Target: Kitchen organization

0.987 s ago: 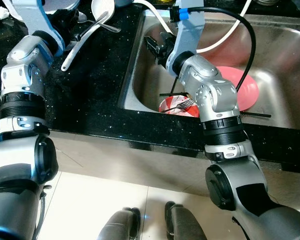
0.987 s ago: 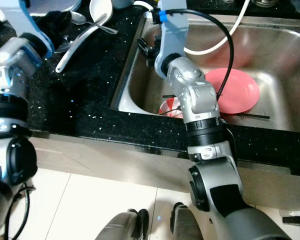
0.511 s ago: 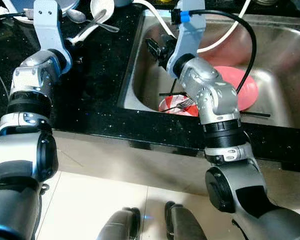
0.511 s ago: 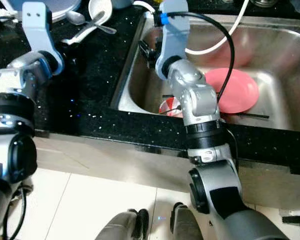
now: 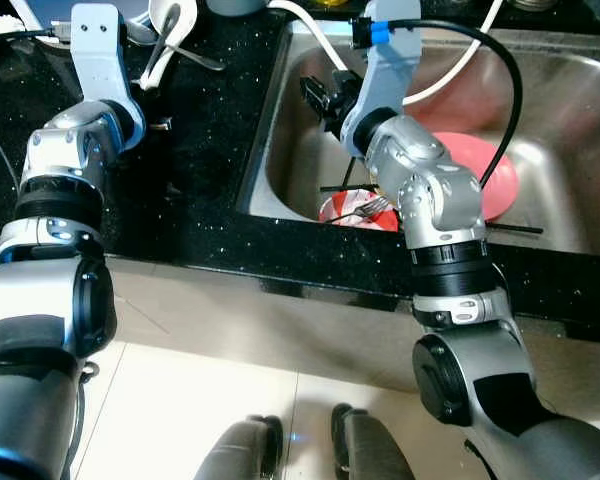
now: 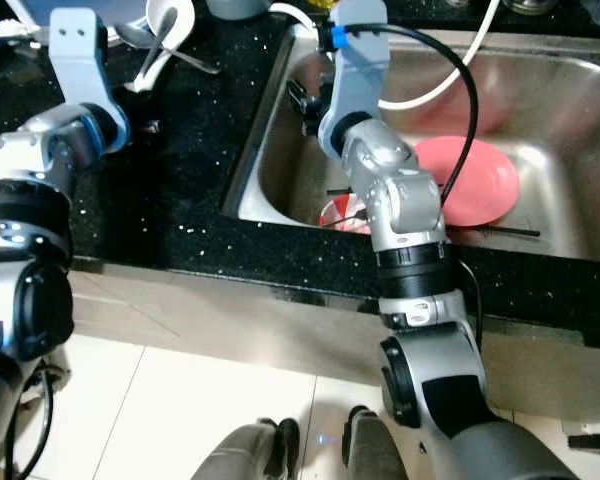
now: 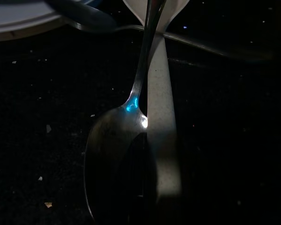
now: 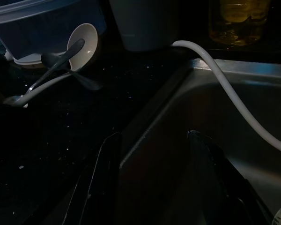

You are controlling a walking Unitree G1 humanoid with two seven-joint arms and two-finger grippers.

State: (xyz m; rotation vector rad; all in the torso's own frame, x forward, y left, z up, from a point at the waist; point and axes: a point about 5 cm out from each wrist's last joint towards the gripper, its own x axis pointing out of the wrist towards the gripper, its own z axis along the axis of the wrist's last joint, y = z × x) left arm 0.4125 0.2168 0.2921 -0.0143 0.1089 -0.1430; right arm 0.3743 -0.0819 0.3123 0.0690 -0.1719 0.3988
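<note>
Nearest to the robot, at the front of the steel sink, a small red bowl sits with a fork lying on it, and a pink plate rests just behind it. None of these have moved in the last second. The right gripper hangs over the left edge of the sink, as it did before; its two black fingers stand apart and hold nothing. The change is on the left, on the black counter. The left arm has come down toward the counter, and the white ladle has turned, so its handle now points more straight at the robot. In the left wrist view, a metal spoon lies right against the ladle's white handle, very close to the camera. Whether the left gripper is open or closed cannot be told. It looks like the robot is going for the ladle or the spoon, so the tidying has only begun.
</note>
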